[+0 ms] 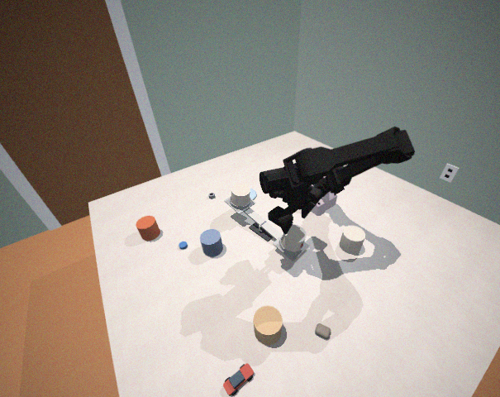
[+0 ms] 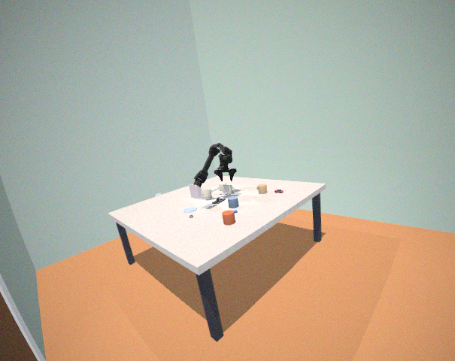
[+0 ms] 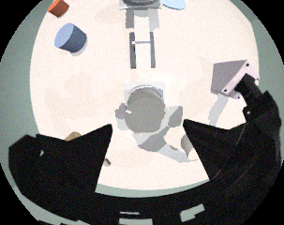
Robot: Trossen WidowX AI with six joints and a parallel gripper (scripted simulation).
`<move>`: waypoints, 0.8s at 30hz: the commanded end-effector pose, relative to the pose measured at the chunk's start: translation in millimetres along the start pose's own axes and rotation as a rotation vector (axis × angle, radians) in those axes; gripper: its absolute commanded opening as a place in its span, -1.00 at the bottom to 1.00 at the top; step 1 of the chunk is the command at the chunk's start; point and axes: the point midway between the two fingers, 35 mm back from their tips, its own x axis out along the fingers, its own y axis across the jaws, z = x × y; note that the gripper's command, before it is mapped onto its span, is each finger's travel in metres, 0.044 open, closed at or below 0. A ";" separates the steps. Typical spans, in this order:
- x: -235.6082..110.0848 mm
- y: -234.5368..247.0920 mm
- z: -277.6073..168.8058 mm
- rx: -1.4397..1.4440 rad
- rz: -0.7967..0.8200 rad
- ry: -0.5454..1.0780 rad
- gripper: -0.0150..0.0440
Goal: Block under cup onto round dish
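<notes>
My gripper (image 1: 293,217) (image 2: 225,180) (image 3: 148,125) is open and empty, pointing down above the near cup (image 1: 292,238) (image 3: 145,110). This grey cup stands upright on the near plate (image 1: 298,254) (image 3: 160,87) of the balance, and one finger partly covers it in the top view. The identical far cup (image 1: 240,196) (image 2: 206,193) stands on the other end, which sits higher; the near end is lower. The pale blue round dish (image 1: 254,194) (image 2: 189,210) (image 3: 175,4) lies on the table beyond the far cup, with no cup above it. The block is hidden from view.
A loose pale cylinder (image 1: 352,240) stands near the near cup. Blue (image 1: 211,242) (image 2: 233,202) (image 3: 71,37), red-orange (image 1: 147,227) (image 2: 229,217) and tan (image 1: 268,324) (image 2: 262,189) cylinders, a toy car (image 1: 239,379) and a grey stone (image 1: 322,331) are also on the table.
</notes>
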 end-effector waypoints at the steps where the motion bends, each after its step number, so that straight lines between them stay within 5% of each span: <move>1: 9.8 -0.4 -0.5 0.008 -0.005 -0.003 1.00; 24: 44.6 1.0 0.2 0.007 -0.004 -0.004 1.00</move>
